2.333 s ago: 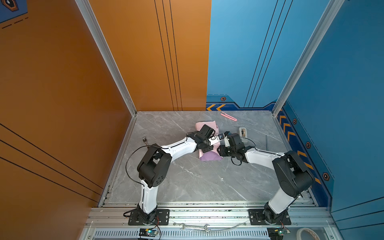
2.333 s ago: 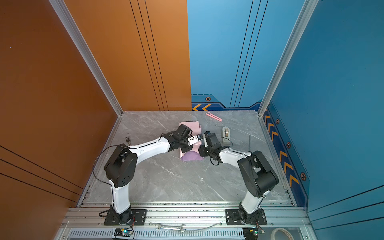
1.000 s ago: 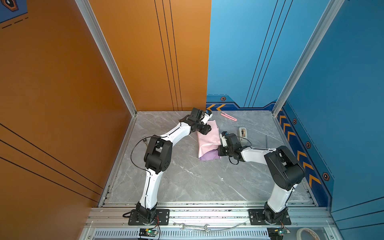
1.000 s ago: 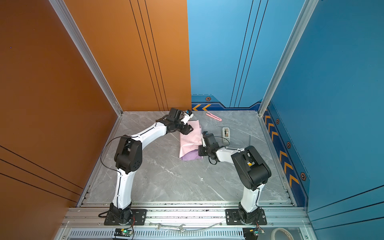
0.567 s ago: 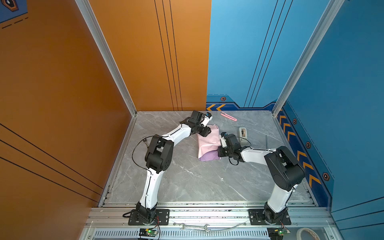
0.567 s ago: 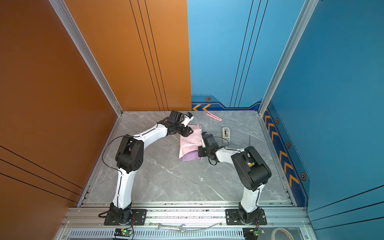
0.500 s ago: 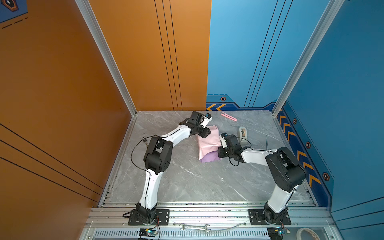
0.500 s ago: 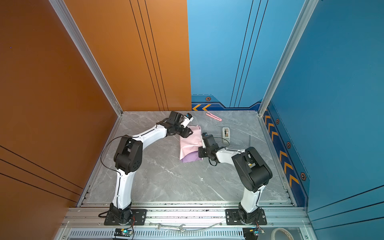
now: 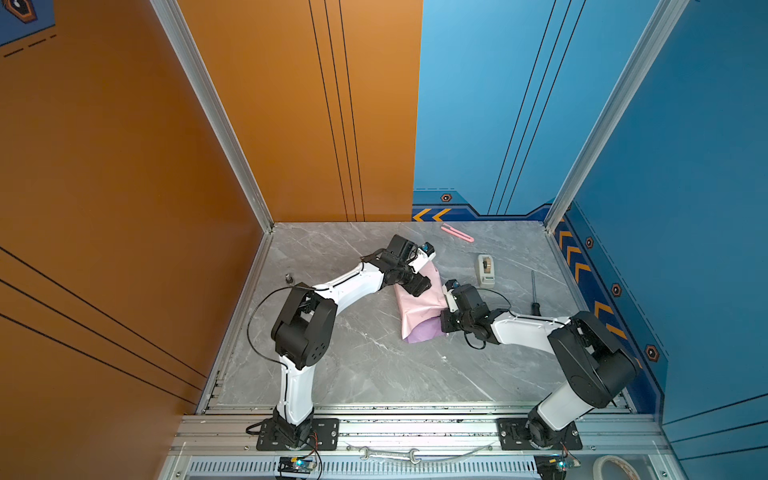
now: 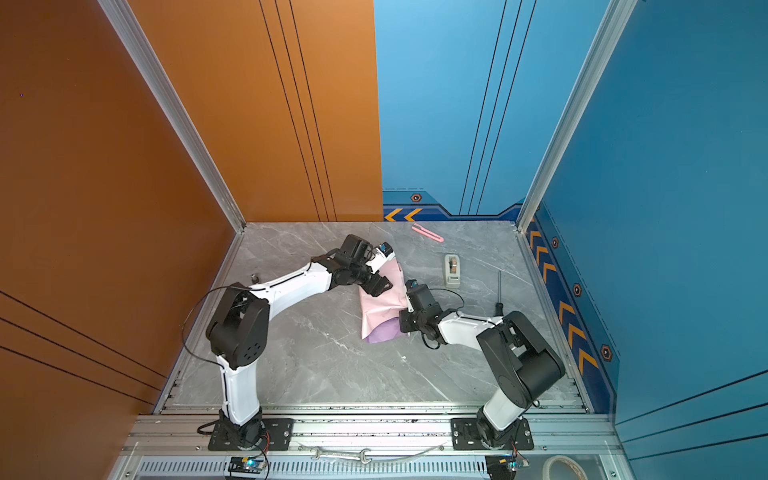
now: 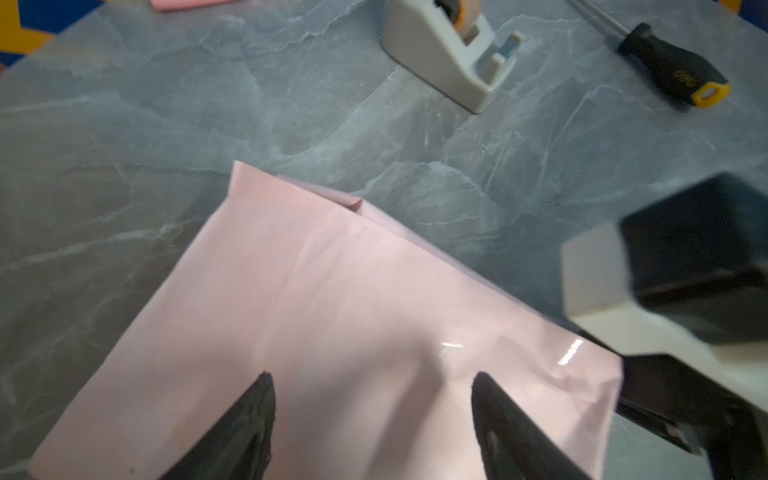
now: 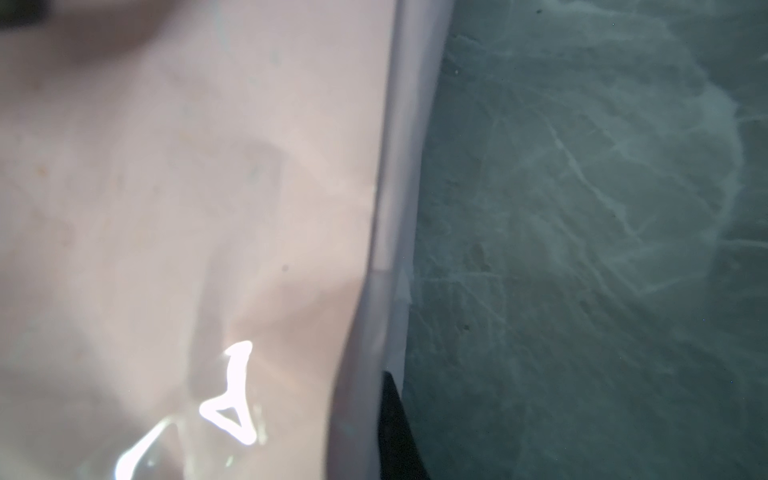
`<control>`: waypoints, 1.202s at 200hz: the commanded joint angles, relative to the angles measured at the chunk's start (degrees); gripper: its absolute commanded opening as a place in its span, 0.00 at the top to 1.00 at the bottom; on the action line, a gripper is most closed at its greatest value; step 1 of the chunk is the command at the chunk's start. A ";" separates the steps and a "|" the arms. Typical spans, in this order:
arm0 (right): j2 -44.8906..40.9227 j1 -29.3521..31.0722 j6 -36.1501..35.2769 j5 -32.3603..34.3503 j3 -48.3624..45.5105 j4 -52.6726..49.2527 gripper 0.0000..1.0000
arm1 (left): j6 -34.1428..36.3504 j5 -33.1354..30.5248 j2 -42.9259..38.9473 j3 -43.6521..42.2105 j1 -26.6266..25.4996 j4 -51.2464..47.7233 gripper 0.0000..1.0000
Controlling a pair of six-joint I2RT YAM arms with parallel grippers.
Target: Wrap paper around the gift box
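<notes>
Paper (image 9: 417,299) lies mid-table, pale pink side up, creased, with a lilac corner showing at the near end; same in both top views (image 10: 380,301). Gift box does not show in any view. Right gripper (image 9: 444,321) sits at the paper's right edge, jaws together, apparently pinching that edge: the right wrist view is blurred, with 1 dark finger (image 12: 392,419) under the pink sheet (image 12: 187,208). Left gripper (image 11: 372,378) is over the pink surface (image 11: 332,311), its 2 fingers apart with nothing between them. Beyond on the table (image 9: 353,357): beige tape dispenser (image 11: 449,54), screwdriver (image 11: 669,70) with a yellow handle logo too blurred to read, pink cutter (image 9: 457,232). Versus 0.5 s ago, the left gripper has opened and risen a little; the right gripper has moved nearer and lower and closed.
</notes>
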 commanded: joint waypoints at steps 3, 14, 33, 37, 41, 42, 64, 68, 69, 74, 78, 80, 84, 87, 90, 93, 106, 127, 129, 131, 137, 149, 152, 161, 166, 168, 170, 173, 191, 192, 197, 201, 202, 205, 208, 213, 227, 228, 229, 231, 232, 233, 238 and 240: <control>-1.97 0.23 0.80 1.86 -1.51 -0.08 0.93 | 10.36 2.53 -5.48 -3.86 -2.69 1.96 0.22; -2.07 0.27 0.80 1.70 -1.61 -0.07 0.93 | 14.84 2.71 -6.10 -5.85 -3.95 2.26 0.21; -2.07 0.26 0.64 1.45 -1.73 -0.09 0.93 | 19.17 1.81 -5.66 -8.09 -4.79 2.42 0.20; -2.08 0.27 0.63 1.41 -1.71 -0.05 0.93 | 19.63 1.76 -5.46 -8.29 -4.82 2.40 0.20; -2.07 0.27 0.62 1.41 -1.71 -0.12 0.93 | 19.84 1.68 -5.38 -8.54 -4.82 2.41 0.21; -2.07 0.23 0.62 1.41 -1.71 -0.08 0.93 | 19.90 1.63 -5.28 -8.56 -4.83 2.42 0.21; -2.17 0.22 0.45 1.41 -1.96 -0.13 0.93 | 20.65 0.84 -4.07 -8.83 -4.98 2.24 0.22; -2.17 0.17 0.45 1.40 -2.05 -0.13 0.93 | 20.81 0.84 -4.04 -8.90 -4.97 2.25 0.23; -2.21 0.22 0.45 1.41 -2.05 -0.13 0.93 | 20.78 0.86 -4.00 -8.91 -4.99 2.25 0.23; -2.16 0.16 0.54 1.40 -2.10 -0.13 0.93 | 20.88 0.80 -3.72 -8.98 -5.09 2.31 0.23; -2.16 0.18 0.54 1.43 -2.14 -0.13 0.93 | 20.90 0.80 -3.54 -9.09 -5.16 2.29 0.23; -2.16 0.14 0.54 1.42 -2.15 -0.13 0.93 | 20.94 0.71 -3.50 -9.14 -5.13 2.29 0.23; -2.20 0.18 0.61 1.41 -2.19 -0.07 0.93 | 20.99 0.54 -3.35 -9.25 -5.19 2.33 0.23; -2.16 0.18 0.62 1.40 -2.23 -0.05 0.93 | 21.01 0.25 -3.20 -9.38 -5.26 2.45 0.23; -2.20 0.18 0.70 1.39 -2.17 -0.04 0.93 | 21.14 -0.22 -3.04 -9.51 -5.35 2.54 0.23; -2.16 0.18 0.71 1.41 -2.23 0.02 0.93 | 21.16 -0.72 -2.93 -9.61 -5.37 2.63 0.24; -2.29 0.20 0.80 1.27 -2.39 0.13 0.93 | 21.66 -2.64 -2.38 -10.10 -5.85 2.82 0.26; -2.67 0.18 0.76 1.29 -2.46 0.13 0.93 | 22.36 -6.08 -1.68 -11.81 -6.39 4.81 0.34; -2.61 0.11 0.72 1.27 -2.47 0.13 0.93 | 22.39 -6.48 -1.63 -11.93 -6.41 4.94 0.35; -2.64 0.16 0.72 1.29 -2.49 0.18 0.93 | 22.32 -6.85 -1.61 -12.11 -6.41 4.90 0.36; -2.69 0.18 0.71 1.30 -2.57 0.05 0.93 | 22.46 -7.55 -1.54 -12.62 -6.51 6.77 0.40; -2.94 0.16 0.71 1.27 -2.59 0.04 0.93 | 22.67 -8.95 -1.45 -13.53 -6.75 7.91 0.49; -2.99 0.11 0.79 1.32 -2.70 0.05 0.92 | 22.56 -9.33 -1.43 -13.89 -6.84 8.38 0.50; -3.36 0.17 0.88 1.39 -2.80 -0.05 0.90 | 22.45 -9.90 -1.49 -14.62 -6.90 9.37 0.52; -3.66 0.18 1.01 1.40 -2.89 -0.19 0.87 | 22.42 -10.06 -1.58 -14.99 -6.99 9.75 0.53; -3.79 0.14 1.10 1.41 -2.88 -0.26 0.86 | 22.44 -10.05 -1.58 -15.05 -6.95 9.91 0.53; -3.99 0.10 1.12 1.34 -2.92 -0.36 0.84 | 22.38 -10.07 -1.58 -15.18 -6.94 10.03 0.53; -4.30 0.05 1.19 1.32 -3.06 -0.53 0.82 | 22.38 -10.10 -1.53 -15.24 -6.95 10.26 0.54; -6.74 -0.24 1.68 0.01 -3.63 -1.59 0.65 | 22.19 -10.48 -1.28 -15.29 -7.31 10.49 0.58; -6.91 -0.30 1.72 -0.03 -3.68 -1.65 0.64 | 22.22 -10.55 -1.30 -15.27 -7.34 10.46 0.58; -7.86 -0.55 1.83 -0.74 -3.96 -1.95 0.60 | 22.20 -10.54 -1.19 -15.25 -7.40 10.48 0.59; -8.64 -0.79 2.00 -1.43 -4.22 -2.24 0.59 | 22.21 -10.59 -1.14 -15.24 -7.51 10.47 0.60; -8.83 -0.88 2.06 -1.55 -4.28 -2.29 0.58 | 22.23 -10.57 -1.14 -15.24 -7.53 10.45 0.60; -9.36 -1.16 2.18 -2.01 -4.41 -2.58 0.57 | 22.22 -10.51 -1.21 -15.25 -7.48 10.36 0.60; -9.92 -1.38 2.32 -2.49 -4.69 -2.78 0.57 | 22.22 -10.59 -1.15 -15.32 -7.63 10.40 0.60; -10.79 -1.88 2.51 -3.35 -4.94 -3.08 0.55 | 22.16 -10.41 -1.15 -15.33 -7.60 10.42 0.61; -12.37 -3.67 2.79 -5.69 -5.53 -4.17 0.53 | 22.14 -10.01 -1.16 -15.47 -7.61 10.52 0.61; -12.45 -3.76 2.76 -5.79 -5.55 -4.26 0.53 | 22.15 -9.97 -1.19 -15.49 -7.63 10.52 0.61; -12.53 -3.86 2.75 -5.88 -5.56 -4.35 0.53 | 22.20 -9.99 -1.17 -15.55 -7.68 10.47 0.61; -12.66 -4.08 2.74 -6.06 -5.57 -4.53 0.53 | 22.17 -10.01 -1.15 -15.55 -7.65 10.50 0.62; -12.73 -4.15 2.74 -6.10 -5.57 -4.61 0.53 | 22.16 -9.92 -1.14 -15.53 -7.69 10.51 0.62; -12.76 -4.22 2.65 -6.21 -5.57 -4.70 0.53 | 22.12 -9.93 -1.14 -15.52 -7.71 10.47 0.62; -12.79 -4.67 2.34 -6.55 -5.49 -5.02 0.53 | 22.07 -9.78 -1.14 -15.58 -7.73 10.51 0.62; -12.86 -4.83 2.24 -6.69 -5.42 -5.16 0.53 | 22.07 -9.69 -1.14 -15.60 -7.73 10.49 0.62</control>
